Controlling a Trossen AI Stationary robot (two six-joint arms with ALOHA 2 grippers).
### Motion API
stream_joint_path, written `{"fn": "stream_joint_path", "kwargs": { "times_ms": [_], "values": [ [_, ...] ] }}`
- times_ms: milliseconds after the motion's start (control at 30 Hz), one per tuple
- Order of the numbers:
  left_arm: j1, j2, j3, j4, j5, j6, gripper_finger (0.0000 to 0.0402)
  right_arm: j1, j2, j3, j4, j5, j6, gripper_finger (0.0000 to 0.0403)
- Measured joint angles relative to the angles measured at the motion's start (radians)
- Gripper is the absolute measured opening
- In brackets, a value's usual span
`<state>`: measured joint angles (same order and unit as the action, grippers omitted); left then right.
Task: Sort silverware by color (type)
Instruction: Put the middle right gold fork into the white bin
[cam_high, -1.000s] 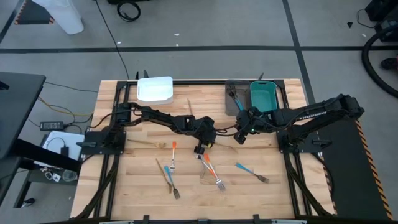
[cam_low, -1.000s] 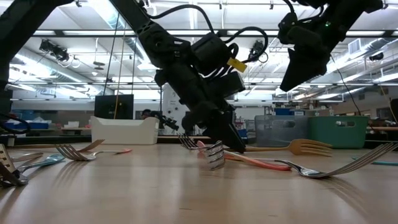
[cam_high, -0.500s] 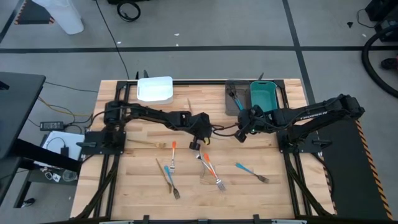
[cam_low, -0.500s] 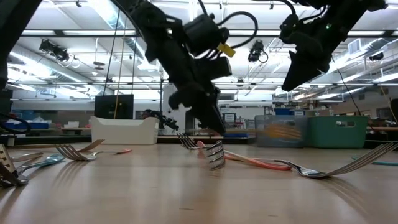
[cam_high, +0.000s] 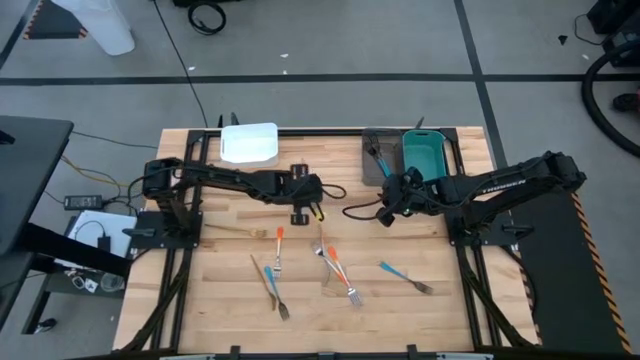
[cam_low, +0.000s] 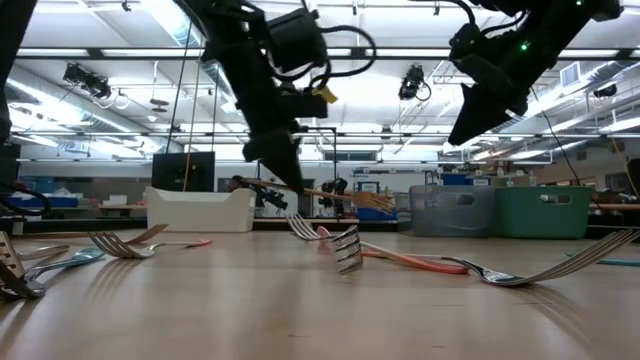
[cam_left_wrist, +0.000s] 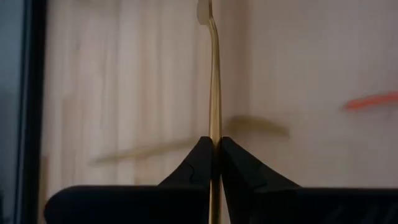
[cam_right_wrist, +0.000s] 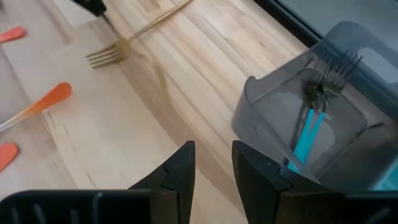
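Observation:
My left gripper (cam_high: 306, 208) hangs over the table's middle, shut on a thin gold fork (cam_low: 345, 197) that also shows in the right wrist view (cam_right_wrist: 134, 37). My right gripper (cam_high: 386, 215) is open above the table, just near of the grey bin, and touches nothing. Three orange-handled forks (cam_high: 279, 245) (cam_high: 335, 265) and two blue-handled forks (cam_high: 400, 272) (cam_high: 268, 278) lie flat on the wood. Another gold piece (cam_high: 235, 232) lies at the left. More blue forks (cam_right_wrist: 309, 127) stand in the grey bin. My left gripper pinches the gold fork's slim handle (cam_left_wrist: 214, 134) between its two fingers (cam_left_wrist: 199, 162), which slant down from above. The fork runs on forward along the fingers. It is lifted clear and lies about level, tines (cam_low: 375, 200) toward the table's right.
A white bin (cam_high: 249, 143) sits at the far edge left of centre, with a grey bin (cam_high: 374, 160) and a teal bin (cam_high: 424, 153) side by side at the far right. Black frame rails run along the table's sides. Bare wood lies between the arms.
My left gripper has risen from the table's middle and moved toward the far left, staying shut. The gold fork, which lay on the wood to its right, has come up with it and hangs level above the table. My right arm has kept still.

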<state>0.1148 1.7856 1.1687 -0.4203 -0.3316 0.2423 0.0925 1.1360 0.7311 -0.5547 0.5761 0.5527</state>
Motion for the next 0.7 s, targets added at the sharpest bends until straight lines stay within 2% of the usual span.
{"fn": "stream_joint_path", "kwargs": {
  "times_ms": [367,700],
  "values": [
    [0.082,-0.215,-0.186,0.027,-0.102,-0.072,0.0024,0.0,0.006,-0.002,0.021,0.0,-0.012,0.0116],
    [0.185,-0.387,-0.334,0.093,-0.161,-0.036,0.0024,0.0,0.007,-0.002,0.057,0.0,-0.056,0.0116]
  ]
}}
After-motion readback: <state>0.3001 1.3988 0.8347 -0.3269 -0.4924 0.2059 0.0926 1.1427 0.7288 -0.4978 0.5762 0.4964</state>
